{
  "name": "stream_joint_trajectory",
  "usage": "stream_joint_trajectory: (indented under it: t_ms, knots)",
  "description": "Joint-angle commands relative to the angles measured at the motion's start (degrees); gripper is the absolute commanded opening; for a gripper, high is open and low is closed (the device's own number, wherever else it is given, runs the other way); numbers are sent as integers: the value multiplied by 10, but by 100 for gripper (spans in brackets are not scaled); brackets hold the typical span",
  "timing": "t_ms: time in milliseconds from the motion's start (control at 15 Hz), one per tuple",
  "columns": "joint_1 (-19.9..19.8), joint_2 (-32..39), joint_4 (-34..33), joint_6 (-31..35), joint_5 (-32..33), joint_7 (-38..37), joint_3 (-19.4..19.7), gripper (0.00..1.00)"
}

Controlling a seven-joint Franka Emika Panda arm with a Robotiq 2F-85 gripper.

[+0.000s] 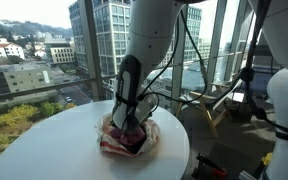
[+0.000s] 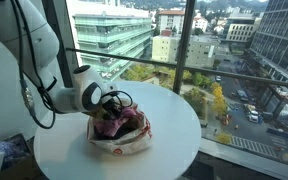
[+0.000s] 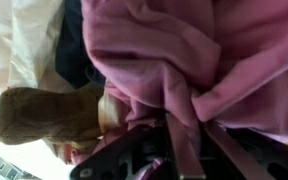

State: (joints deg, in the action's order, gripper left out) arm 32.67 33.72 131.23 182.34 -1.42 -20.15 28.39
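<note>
A crumpled pink cloth (image 1: pixel 136 138) lies in a heap inside an open white and red bag (image 1: pixel 108 146) near the middle of the round white table (image 1: pixel 44 140). It shows in both exterior views, pink cloth (image 2: pixel 127 125) and bag (image 2: pixel 119 147). My gripper (image 1: pixel 130 124) points down into the heap (image 2: pixel 108 112). In the wrist view the gripper's (image 3: pixel 202 122) fingers pinch a fold of the pink cloth (image 3: pixel 164 50). A brown soft thing (image 3: pixel 44 115) and cream fabric (image 3: pixel 29 40) lie beside it.
The table (image 2: pixel 174 140) stands against floor-to-ceiling windows with a railing (image 2: pixel 134 58). Black cables hang off the arm (image 1: pixel 189 45). A wooden-framed chair and other gear (image 1: pixel 220 108) sit beyond the table's edge.
</note>
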Motion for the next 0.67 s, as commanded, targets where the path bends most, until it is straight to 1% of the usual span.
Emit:
stream_joint_trajectory:
  t_ms: [0, 67, 133, 200, 267, 333, 400, 533, 600]
  knots:
    - [-75, -16, -3, -8, -10, 45, -66, 5]
    - [-77, -38, 0, -36, -4, 54, -65, 37]
    - [-52, -55, 4, -60, 6, 58, -34, 38]
    - [-19, -66, 3, -80, 19, 48, 5, 44]
    - [17, -76, 0, -103, 40, 30, 48, 52]
    - [40, -86, -5, -135, 67, 15, 79, 58]
    - [75, -90, -15, -178, 101, -15, 122, 67]
    - [101, -112, -37, -273, 164, -64, 154, 83]
    - [137, -115, -45, -322, 160, -67, 186, 90]
